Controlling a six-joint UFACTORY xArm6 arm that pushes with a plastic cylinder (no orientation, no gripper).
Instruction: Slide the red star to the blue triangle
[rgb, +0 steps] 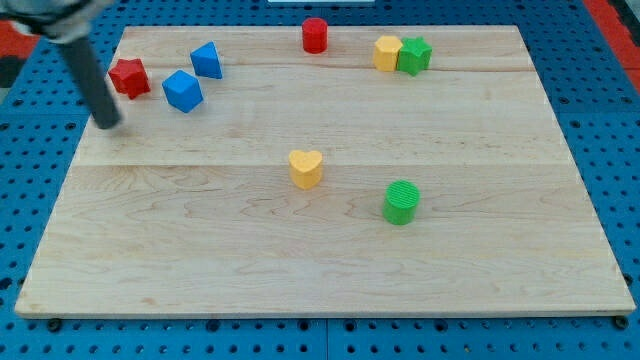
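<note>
Blue cube (182, 90) crowds red star (129, 77); beyond seems open.

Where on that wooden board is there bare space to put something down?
Bare wood lies along the view's bottom, below the yellow heart and green cylinder. Crowded: the top left, where my tip sits beside the red star, blue cube and blue triangle.

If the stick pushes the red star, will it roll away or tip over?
Probably neither. The red star looks squat and flat-bottomed, so it should slide on the smooth wooden board. Its points might make it spin if my tip, now just below-left of it, pushes off-centre.
</note>
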